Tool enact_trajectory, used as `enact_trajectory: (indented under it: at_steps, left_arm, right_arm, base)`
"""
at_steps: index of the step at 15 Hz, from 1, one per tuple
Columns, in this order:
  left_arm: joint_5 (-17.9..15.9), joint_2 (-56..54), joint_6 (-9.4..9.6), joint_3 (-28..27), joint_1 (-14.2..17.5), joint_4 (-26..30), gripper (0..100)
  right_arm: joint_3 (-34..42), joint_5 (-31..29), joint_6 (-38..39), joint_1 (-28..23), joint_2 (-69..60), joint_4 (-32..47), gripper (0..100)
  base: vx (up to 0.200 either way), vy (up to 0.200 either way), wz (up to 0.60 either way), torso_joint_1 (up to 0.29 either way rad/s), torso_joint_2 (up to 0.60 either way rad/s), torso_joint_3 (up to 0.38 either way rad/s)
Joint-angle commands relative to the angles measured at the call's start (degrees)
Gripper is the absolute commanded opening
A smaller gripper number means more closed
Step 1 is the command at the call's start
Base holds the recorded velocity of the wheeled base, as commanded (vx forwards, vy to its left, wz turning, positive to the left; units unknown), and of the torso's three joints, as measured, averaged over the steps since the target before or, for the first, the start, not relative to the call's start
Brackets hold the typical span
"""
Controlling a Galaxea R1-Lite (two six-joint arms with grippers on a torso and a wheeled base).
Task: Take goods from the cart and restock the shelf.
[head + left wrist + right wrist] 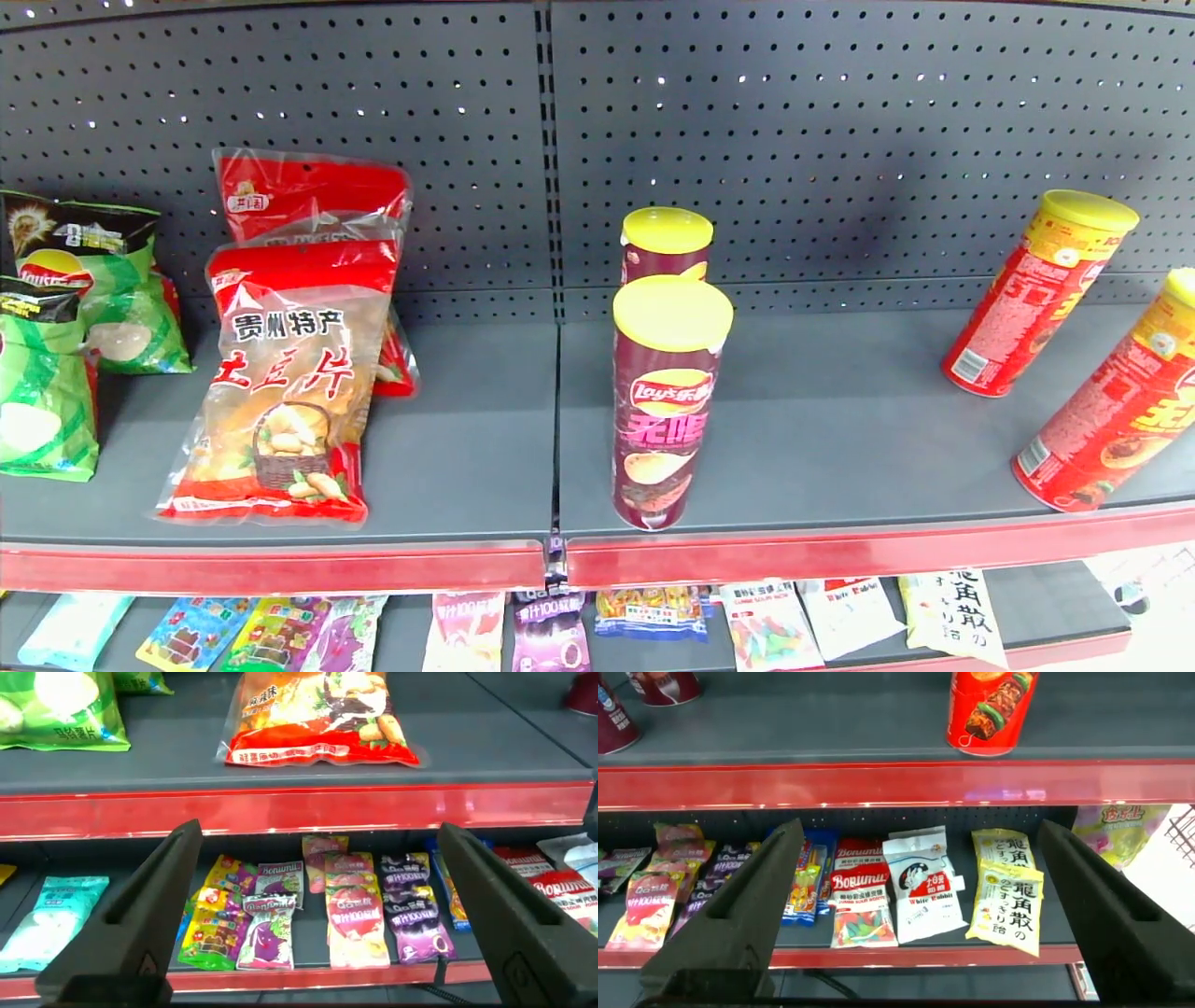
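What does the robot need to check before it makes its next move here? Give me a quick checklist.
1. Left gripper open and empty: ok.
2. Right gripper open and empty: ok.
3. Goods in hand to put on the shelf: not ok, neither gripper holds anything.
4. Free room on the shelf: ok, there is a bare stretch between the purple cans and the red cans.
5. Purple cans standing upright: ok.
6. Where the cart stands: cannot tell.
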Motion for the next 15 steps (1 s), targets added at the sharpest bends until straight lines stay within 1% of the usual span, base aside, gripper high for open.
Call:
enact_trajectory:
  at_steps: [1, 5, 8, 15]
  left_arm:
    - [0.0, 0.0, 0.04, 0.0, 0.0, 0.0, 100]
    - [0.0, 0.0, 0.04, 0.0, 0.0, 0.0, 100]
    - [0.1, 0.0, 0.04, 0.0, 0.0, 0.0, 100]
    - [0.0, 0.0, -0.05, 0.0, 0.0, 0.0, 100]
  right_arm:
    - [0.0, 0.0, 0.0, 0.0, 0.1, 0.0, 100]
    - [0.0, -0.1, -0.1, 0.0, 0.1, -0.1, 100]
    - [0.0, -0.1, -0.1, 0.0, 0.1, 0.0, 100]
    - [0.0, -0.1, -0.1, 0.0, 0.1, -0.1, 100]
  base:
    - [-0.2, 0.0, 0.0, 0.007, 0.0, 0.007]
    - [-0.2, 0.0, 0.0, 0.01, 0.01, 0.005]
    - [0.0, 0.0, 0.0, 0.0, 0.0, 0.0]
    - [0.0, -0.2, 0.0, 0.007, 0.0, 0.001]
